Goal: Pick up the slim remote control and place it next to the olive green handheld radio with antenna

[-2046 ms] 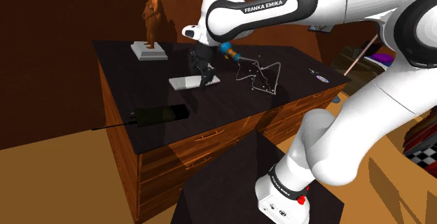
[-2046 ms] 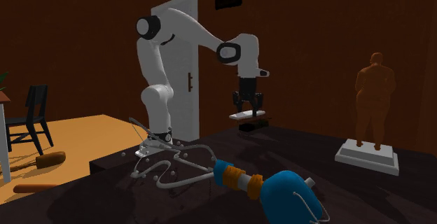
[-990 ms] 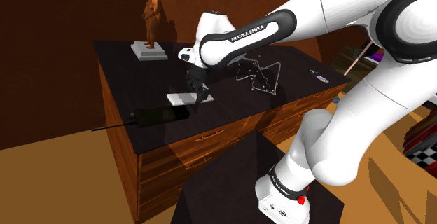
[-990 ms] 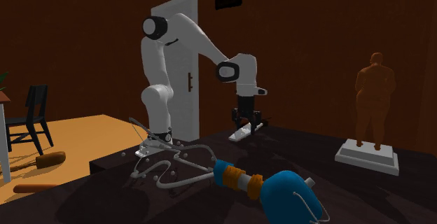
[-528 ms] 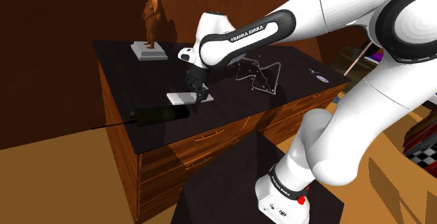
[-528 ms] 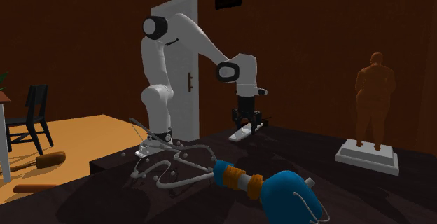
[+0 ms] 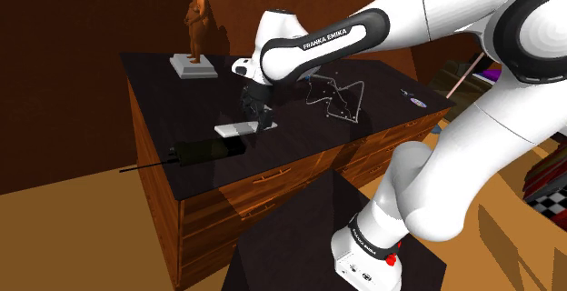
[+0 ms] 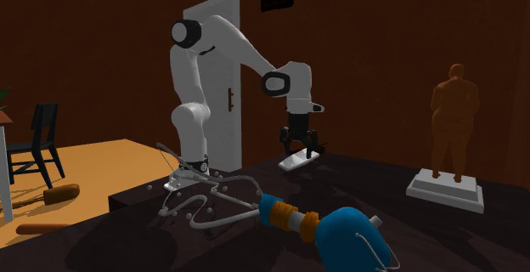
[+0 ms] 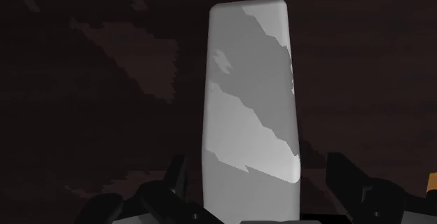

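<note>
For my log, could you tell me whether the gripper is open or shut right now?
Open: in the wrist view the gripper has its fingers apart, with gaps either side of the grey remote.

Remote [image 7: 238, 128]: slim grey-white slab, flat on the dark top [image 7: 164, 98]. Radio [image 7: 211, 150]: dark olive, lying just near-left of it, antenna [image 7: 145, 165] pointing left.
</note>
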